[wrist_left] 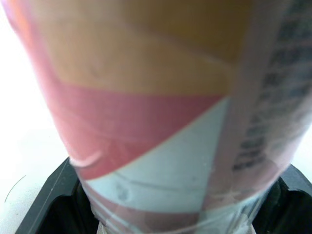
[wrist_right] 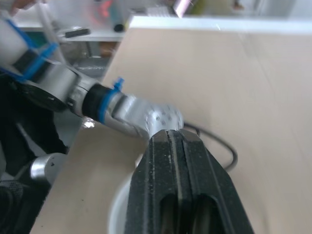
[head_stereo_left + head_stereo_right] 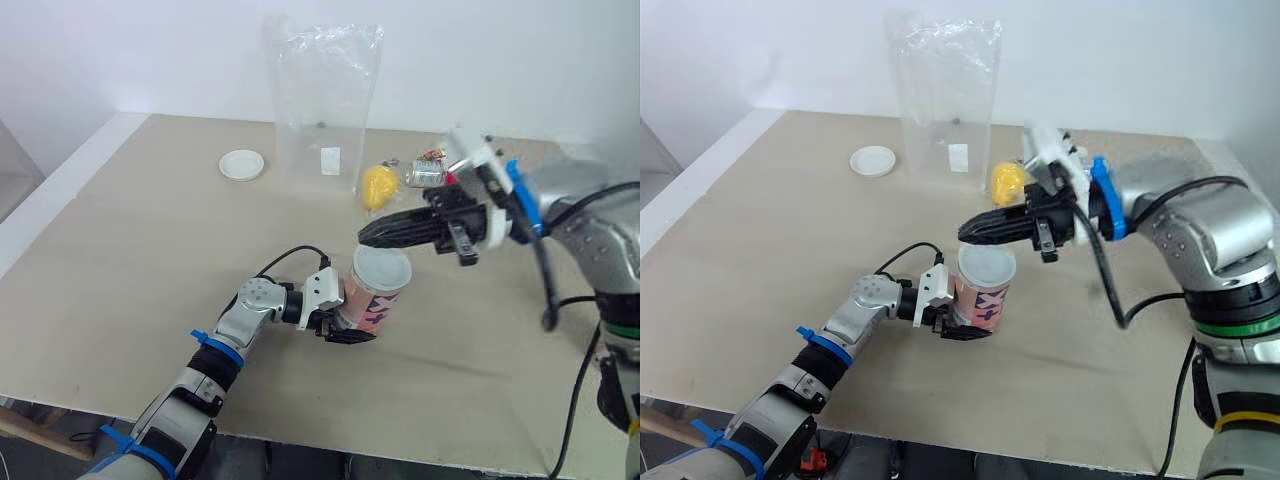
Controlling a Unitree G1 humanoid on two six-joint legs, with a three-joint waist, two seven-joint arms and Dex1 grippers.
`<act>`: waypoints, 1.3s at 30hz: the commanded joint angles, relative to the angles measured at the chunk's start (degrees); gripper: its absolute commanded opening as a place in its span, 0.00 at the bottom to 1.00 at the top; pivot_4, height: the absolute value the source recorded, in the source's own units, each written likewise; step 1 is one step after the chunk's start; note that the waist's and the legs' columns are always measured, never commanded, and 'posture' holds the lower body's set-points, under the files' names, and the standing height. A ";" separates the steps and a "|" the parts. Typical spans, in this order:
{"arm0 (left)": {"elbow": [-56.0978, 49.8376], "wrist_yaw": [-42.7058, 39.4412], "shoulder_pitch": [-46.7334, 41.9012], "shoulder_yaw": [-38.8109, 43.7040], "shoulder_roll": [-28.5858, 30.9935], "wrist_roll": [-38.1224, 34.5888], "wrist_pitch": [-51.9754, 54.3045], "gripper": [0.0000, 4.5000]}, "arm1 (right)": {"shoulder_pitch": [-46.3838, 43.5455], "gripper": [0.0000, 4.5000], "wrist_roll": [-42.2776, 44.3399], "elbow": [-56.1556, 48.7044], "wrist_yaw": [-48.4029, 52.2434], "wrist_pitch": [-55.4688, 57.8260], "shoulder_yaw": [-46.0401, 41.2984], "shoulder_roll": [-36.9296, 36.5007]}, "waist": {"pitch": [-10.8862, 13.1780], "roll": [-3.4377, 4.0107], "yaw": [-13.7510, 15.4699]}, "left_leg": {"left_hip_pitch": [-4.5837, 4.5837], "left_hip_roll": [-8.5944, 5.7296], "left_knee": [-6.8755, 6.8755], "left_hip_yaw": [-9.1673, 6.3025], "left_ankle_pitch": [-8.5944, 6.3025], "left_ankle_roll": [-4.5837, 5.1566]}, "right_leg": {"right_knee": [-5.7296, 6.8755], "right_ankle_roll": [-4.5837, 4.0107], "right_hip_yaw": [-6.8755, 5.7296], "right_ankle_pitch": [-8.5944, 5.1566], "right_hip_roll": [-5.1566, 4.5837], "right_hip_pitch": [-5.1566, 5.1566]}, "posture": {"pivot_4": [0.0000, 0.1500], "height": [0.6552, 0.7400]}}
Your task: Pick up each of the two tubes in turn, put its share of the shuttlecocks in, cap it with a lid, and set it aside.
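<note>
A short pink, orange and white tube (image 3: 373, 300) stands on the table with a white lid (image 3: 381, 268) on its top. My left gripper (image 3: 343, 318) is shut on the tube's lower part, seen close up in the left wrist view (image 1: 161, 146). My right gripper (image 3: 366, 236) hovers just above the lid's far edge, its fingers (image 2: 178, 195) pressed together with nothing between them. A second white lid (image 3: 242, 164) lies flat at the far left of the table. A tall clear plastic bag (image 3: 325, 110) stands at the back.
A yellow object (image 3: 378, 185) and a small can (image 3: 428, 173) lie behind the tube, near the bag. A black cable (image 3: 290, 258) loops from my left wrist. The table's front edge (image 3: 330, 440) is well away from the tube.
</note>
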 commanded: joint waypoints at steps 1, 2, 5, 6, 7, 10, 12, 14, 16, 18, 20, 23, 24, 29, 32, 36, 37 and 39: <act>2.48 0.06 1.82 -1.34 1.56 2.41 2.72 0.75 | 0.84 0.01 -2.72 -3.23 -2.20 0.19 -0.97 0.33 | 0.00 0.00 0.00 | 0.00 0.00 0.00 0.00 0.00 0.00 | 0.00 0.00 0.00 0.00 0.01 0.00 | 1.00 1.00; 2.30 0.06 1.88 -1.40 1.55 2.41 2.80 0.75 | 1.28 0.01 -3.60 -3.45 -2.46 0.14 -0.55 0.47 | 0.00 0.00 -0.01 | 0.01 0.01 0.00 0.00 0.00 0.00 | 0.00 0.00 0.00 0.00 0.02 0.00 | 1.00 1.00; 2.13 0.14 1.90 -1.43 1.49 2.38 2.96 0.75 | 2.09 0.01 -5.40 -4.25 -1.35 0.05 0.47 0.22 | 0.00 0.00 -0.07 | 0.01 0.01 0.00 -0.01 0.00 0.00 | 0.00 0.11 0.00 -0.06 0.04 0.00 | 1.00 1.00; 2.08 0.17 1.91 -1.42 1.49 2.40 3.01 0.75 | 2.44 0.01 -6.14 -4.62 -0.36 -0.44 0.91 -0.17 | 0.00 0.00 -0.09 | 0.01 0.01 0.00 -0.01 0.00 0.00 | 0.00 0.17 0.00 -0.10 0.04 0.00 | 1.00 1.00; 2.02 0.21 1.92 -1.41 1.49 2.41 3.05 0.75 | 2.66 0.01 -6.50 -4.79 0.14 -0.63 0.98 -0.26 | 0.00 0.00 -0.09 | 0.02 0.01 0.00 0.01 0.00 0.00 | 0.00 0.32 0.01 -0.19 0.03 0.00 | 1.00 1.00; 1.86 0.40 1.99 -1.36 1.49 2.44 3.20 0.75 | 2.99 0.01 -7.06 -4.51 0.79 -0.35 0.39 -0.26 | 0.00 0.00 -0.09 | 0.03 0.03 0.00 0.00 0.00 0.00 | 0.00 0.34 0.01 -0.20 0.05 0.01 | 1.00 1.00; 1.62 0.44 2.15 -1.35 1.54 2.41 3.34 0.75 | 3.04 0.01 -7.34 -4.32 1.17 -0.29 -0.06 -0.29 | 0.00 0.00 -0.09 | 0.02 0.03 0.00 0.01 0.00 0.00 | 0.00 0.34 0.02 -0.20 0.04 0.01 | 1.00 1.00; 1.44 0.43 2.33 -1.39 1.63 2.44 3.41 0.75 | 3.00 0.01 -7.49 -4.29 1.41 -0.21 -0.44 -0.25 | 0.00 0.00 -0.09 | 0.02 0.03 0.00 0.01 0.00 0.00 | 0.00 0.34 0.02 -0.20 0.04 0.01 | 1.00 1.00; 1.52 0.45 2.33 -1.40 1.69 2.51 3.37 0.75 | 3.18 0.01 -7.99 -4.36 1.70 -0.50 -0.36 -0.37 | 0.00 0.00 -0.09 | 0.02 0.03 0.00 0.00 0.00 0.00 | 0.00 0.34 0.01 -0.20 0.05 0.01 | 1.00 1.00; 1.56 0.46 2.31 -1.38 1.69 2.51 3.36 0.75 | 3.49 0.01 -8.44 -4.55 2.07 -0.82 -0.20 -0.55 | 0.00 0.00 -0.09 | 0.02 0.03 0.00 0.00 0.00 0.00 | 0.00 0.34 0.01 -0.20 0.05 0.01 | 1.00 1.00; 1.64 0.47 2.25 -1.37 1.67 2.51 3.33 0.75 | 3.84 0.01 -8.92 -4.68 2.21 -0.88 -0.11 -0.52 | 0.00 0.00 -0.10 | 0.02 0.03 0.00 0.00 0.00 0.00 | 0.00 0.34 0.01 -0.20 0.05 0.01 | 1.00 1.00; 2.25 0.67 1.77 -1.33 1.45 2.63 3.16 0.75 | 5.27 0.01 -11.12 -5.14 2.63 -1.71 1.34 -1.42 | 0.00 0.00 -0.10 | 0.02 0.03 -0.01 -0.01 0.00 0.00 | -0.01 0.34 0.00 -0.22 0.05 0.02 | 1.00 1.00; 2.29 0.72 1.73 -1.33 1.43 2.64 3.13 0.75 | 5.55 0.01 -11.52 -5.24 2.67 -1.76 1.55 -1.57 | -0.01 0.00 -0.10 | 0.03 0.03 -0.01 0.00 0.00 0.00 | -0.01 0.35 0.01 -0.22 0.05 0.02 | 1.00 1.00; 2.05 0.63 1.88 -1.41 1.46 2.58 3.15 0.75 | 6.94 0.01 -15.33 -4.51 3.41 -3.11 3.69 -3.10 | -0.01 0.00 -0.12 | 0.06 0.02 0.00 0.00 0.00 0.00 | -0.01 0.35 0.02 -0.21 0.04 0.04 | 1.00 1.00; 2.09 0.70 1.82 -1.41 1.49 2.59 3.12 0.75 | 7.25 0.01 -16.66 -3.71 3.54 -3.34 4.38 -3.33 | -0.08 -0.05 -0.13 | 0.10 0.03 0.00 0.01 0.00 0.00 | -0.01 0.35 0.02 -0.22 0.04 0.06 | 1.00 1.00; 1.87 0.83 1.86 -1.27 1.67 2.53 3.13 0.75 | 7.97 0.01 -18.17 -2.76 4.28 -4.54 4.84 -3.62 | -0.14 -0.12 -0.13 | 0.13 0.03 0.00 0.00 0.00 0.00 | -0.01 0.33 0.02 -0.22 0.04 0.06 | 1.00 1.00; 1.82 0.87 1.87 -1.25 1.73 2.52 3.11 0.75 | 8.14 0.01 -18.74 -2.49 4.54 -5.17 5.01 -3.68 | -0.14 -0.13 -0.13 | 0.14 0.03 0.00 0.01 0.00 0.00 | -0.02 0.34 0.02 -0.22 0.04 0.06 | 1.00 1.00; 1.69 0.94 1.95 -1.24 1.84 2.52 3.07 0.75 | 8.58 0.01 -19.56 -2.27 5.15 -6.30 5.19 -3.63 | -0.15 -0.14 -0.13 | 0.18 0.03 0.00 0.01 0.00 0.00 | -0.03 0.27 0.02 -0.26 0.03 0.06 | 1.00 1.00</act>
